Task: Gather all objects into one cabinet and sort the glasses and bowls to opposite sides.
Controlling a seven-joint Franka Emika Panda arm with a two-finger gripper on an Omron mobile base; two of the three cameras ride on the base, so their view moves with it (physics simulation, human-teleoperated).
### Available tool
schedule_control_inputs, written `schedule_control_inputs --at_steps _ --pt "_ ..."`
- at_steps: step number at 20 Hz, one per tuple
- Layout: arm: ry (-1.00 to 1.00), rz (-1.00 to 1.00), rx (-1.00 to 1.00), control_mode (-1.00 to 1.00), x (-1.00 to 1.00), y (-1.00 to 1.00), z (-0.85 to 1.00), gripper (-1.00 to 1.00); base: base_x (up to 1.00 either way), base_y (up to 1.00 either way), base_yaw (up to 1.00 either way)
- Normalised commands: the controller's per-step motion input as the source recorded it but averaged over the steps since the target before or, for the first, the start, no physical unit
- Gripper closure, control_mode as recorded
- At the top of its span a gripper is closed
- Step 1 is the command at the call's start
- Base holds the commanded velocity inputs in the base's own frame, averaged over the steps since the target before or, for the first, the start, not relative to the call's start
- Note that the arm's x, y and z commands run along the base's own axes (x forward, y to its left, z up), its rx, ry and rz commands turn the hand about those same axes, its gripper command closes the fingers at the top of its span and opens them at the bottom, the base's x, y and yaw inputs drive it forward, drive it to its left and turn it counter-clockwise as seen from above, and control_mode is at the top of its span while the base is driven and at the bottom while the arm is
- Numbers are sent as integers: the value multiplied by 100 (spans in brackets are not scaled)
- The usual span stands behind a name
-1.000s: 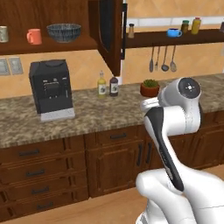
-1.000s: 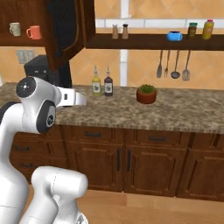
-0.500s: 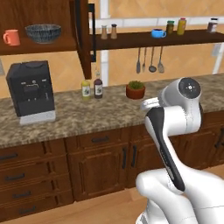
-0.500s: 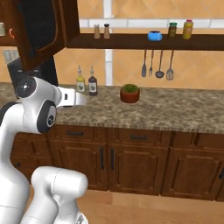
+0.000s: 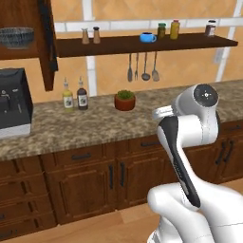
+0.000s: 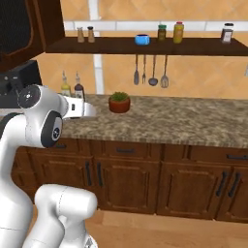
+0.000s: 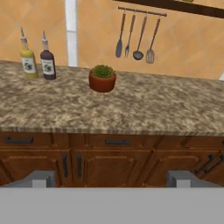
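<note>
My arm (image 5: 190,142) — glossy white shell, rounded bulbous links, no cables or screws that I can make out. Dark grey band runs along forearm link. Round dark grey joint cap (image 5: 205,94) with small pale mark at centre, 1 o'clock from band. Right base view: second dark cap (image 6: 28,96), dark oval ring at 5 o'clock from it.

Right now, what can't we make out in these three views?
- Dark bowl, left base view: cut off by the left edge; the cabinet's other contents lie outside the frame.
- Jars on the plank shelf: too small to read labels.
- Blue cup: whether anything is inside is hidden by its own wall.
- Gripper, hand view: just the two tips rise at the bottom, set wide apart, nothing between them.
</note>
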Motion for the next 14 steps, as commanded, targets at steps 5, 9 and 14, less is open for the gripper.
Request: schedule_control_inputs --at_steps 5,9,14 --pt "0 0 0 100 0 0 0 -100 26 -59 0" --pt "0 0 0 100 0 0 0 -100 37 -52 0" --pt "0 0 0 100 0 0 0 -100 90 -25 -3"
